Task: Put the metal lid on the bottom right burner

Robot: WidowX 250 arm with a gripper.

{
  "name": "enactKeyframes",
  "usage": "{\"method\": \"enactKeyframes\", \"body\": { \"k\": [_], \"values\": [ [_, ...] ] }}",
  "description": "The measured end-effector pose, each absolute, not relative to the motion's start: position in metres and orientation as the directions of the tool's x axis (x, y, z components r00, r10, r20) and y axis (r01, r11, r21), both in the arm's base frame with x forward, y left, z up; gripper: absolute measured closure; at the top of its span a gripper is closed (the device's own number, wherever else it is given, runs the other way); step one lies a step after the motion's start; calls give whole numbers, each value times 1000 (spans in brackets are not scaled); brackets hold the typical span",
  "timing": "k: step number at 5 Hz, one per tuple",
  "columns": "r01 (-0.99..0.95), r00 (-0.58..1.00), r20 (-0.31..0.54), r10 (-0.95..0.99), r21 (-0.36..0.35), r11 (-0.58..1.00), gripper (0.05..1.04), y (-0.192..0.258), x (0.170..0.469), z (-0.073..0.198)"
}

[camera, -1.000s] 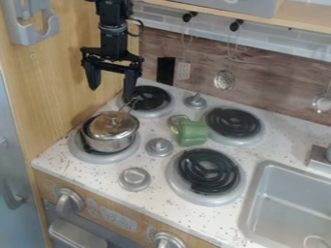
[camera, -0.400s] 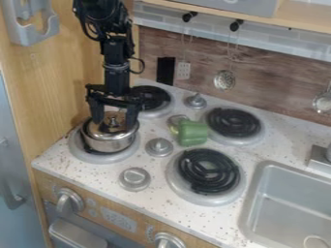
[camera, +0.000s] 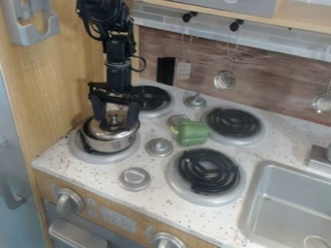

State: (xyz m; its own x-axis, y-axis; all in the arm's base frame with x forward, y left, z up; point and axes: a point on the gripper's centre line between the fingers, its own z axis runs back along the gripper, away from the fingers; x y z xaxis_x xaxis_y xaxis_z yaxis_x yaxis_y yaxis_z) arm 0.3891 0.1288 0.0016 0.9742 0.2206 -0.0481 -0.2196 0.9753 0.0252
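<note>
Your gripper [camera: 115, 122] is open, w/ its two fingers [camera: 99, 107] apart, one on each side of the knob [camera: 115, 116]. The metal lid [camera: 113, 131] is on the small pot [camera: 111, 145], on the bottom L burner [camera: 81, 154]. What counts now: the knob is btwn your tips, just under the mid of the grip. The lid is round, so you prob. have no long side to line up; pinch the knob, go up, then over to the bottom R burner [camera: 208, 170].

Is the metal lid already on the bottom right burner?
No, the lid sits on the pot at bottom left.
</note>
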Motion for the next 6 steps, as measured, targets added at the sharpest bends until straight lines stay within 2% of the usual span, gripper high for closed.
{"method": "enactKeyframes", "body": {
  "k": [1,2,4,5,6],
  "values": [
    [-231,972,-46,232,15,973,84,130,391,2],
    [-240,970,-42,240,7,971,133,131,392,3],
    [-279,960,-37,279,6,960,706,140,390,4],
    [-280,959,-36,281,19,960,827,142,389,3],
    [-274,961,-34,275,27,961,842,141,384,5]
  ]
}}
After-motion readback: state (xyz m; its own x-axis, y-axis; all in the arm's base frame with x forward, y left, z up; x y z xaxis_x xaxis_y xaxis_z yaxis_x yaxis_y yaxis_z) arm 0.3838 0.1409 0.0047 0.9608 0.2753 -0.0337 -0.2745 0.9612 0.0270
